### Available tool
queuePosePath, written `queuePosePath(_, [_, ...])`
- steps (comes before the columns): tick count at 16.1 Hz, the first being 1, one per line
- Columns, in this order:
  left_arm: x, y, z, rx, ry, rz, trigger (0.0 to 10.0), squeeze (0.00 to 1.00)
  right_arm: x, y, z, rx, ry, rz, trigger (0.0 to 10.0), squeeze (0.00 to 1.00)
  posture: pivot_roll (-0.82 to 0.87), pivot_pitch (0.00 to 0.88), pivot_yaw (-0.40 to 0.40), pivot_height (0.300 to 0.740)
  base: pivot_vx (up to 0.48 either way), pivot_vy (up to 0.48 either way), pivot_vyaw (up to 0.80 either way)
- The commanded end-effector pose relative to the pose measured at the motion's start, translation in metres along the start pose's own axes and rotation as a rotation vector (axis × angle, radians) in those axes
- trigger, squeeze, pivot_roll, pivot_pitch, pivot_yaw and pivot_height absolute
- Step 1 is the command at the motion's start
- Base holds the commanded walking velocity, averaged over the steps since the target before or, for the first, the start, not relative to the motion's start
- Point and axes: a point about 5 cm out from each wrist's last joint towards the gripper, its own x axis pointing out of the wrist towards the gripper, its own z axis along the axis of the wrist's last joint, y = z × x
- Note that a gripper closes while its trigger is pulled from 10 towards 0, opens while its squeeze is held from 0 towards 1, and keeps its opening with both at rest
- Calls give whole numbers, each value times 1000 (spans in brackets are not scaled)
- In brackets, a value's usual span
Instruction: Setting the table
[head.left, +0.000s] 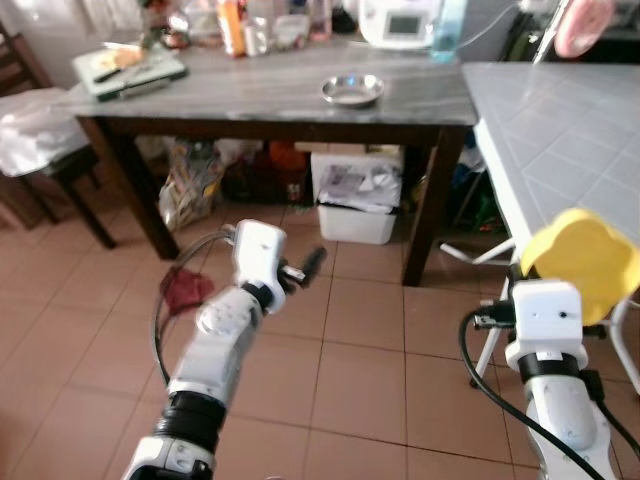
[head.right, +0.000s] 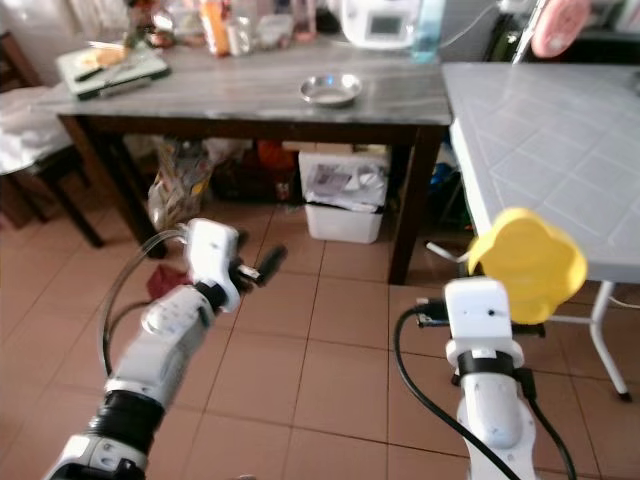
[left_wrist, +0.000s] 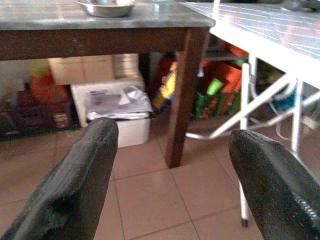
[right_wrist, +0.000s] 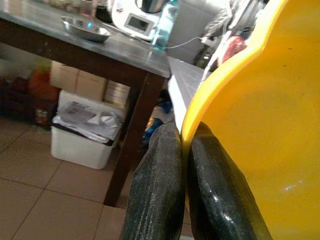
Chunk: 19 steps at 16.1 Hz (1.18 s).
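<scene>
A yellow scalloped plate is pinched at its rim between the fingers of my right gripper, held up near the front corner of the white tiled table. The plate stands on edge beside the black fingers. My left gripper is raised over the floor tiles, open and holding nothing; its two fingers stand wide apart. A small steel bowl sits on the dark grey-topped table ahead.
A cutting board with a knife, bottles and a white appliance crowd the dark table's back. Under it stand a white bin and bags. A chair with a white plastic bag is at the left. A red rag lies on the floor.
</scene>
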Motion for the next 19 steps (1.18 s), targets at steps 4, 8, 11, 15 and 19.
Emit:
queuePosePath(4, [-2, 11, 12, 46, -79, 48, 10000, 0, 2, 1, 6, 0, -33, 8, 10000, 0, 1, 76, 9, 740, 0, 68, 0])
queuePosePath(8, [-2, 11, 13, 40, -92, 38, 10000, 0, 1, 2, 6, -5, -32, 8, 10000, 0, -3, 72, 11, 740, 0, 0, 0])
queuePosePath(11, [-1, 10, 13, 34, -93, 28, 10000, 0, 1, 1, 7, -3, -36, 3, 10000, 0, -7, 67, 12, 740, 0, 0, 0])
queuePosePath(15, [-1, 10, 13, 30, -95, 22, 10000, 0, 2, 1, 7, -2, -38, 5, 10000, 0, -7, 65, 12, 740, 66, 0, 0])
queuePosePath(19, [-1, 9, 11, 24, -92, 14, 10000, 0, 2, 2, 8, -5, -41, 15, 10000, 0, -5, 64, 9, 740, 289, 0, 0])
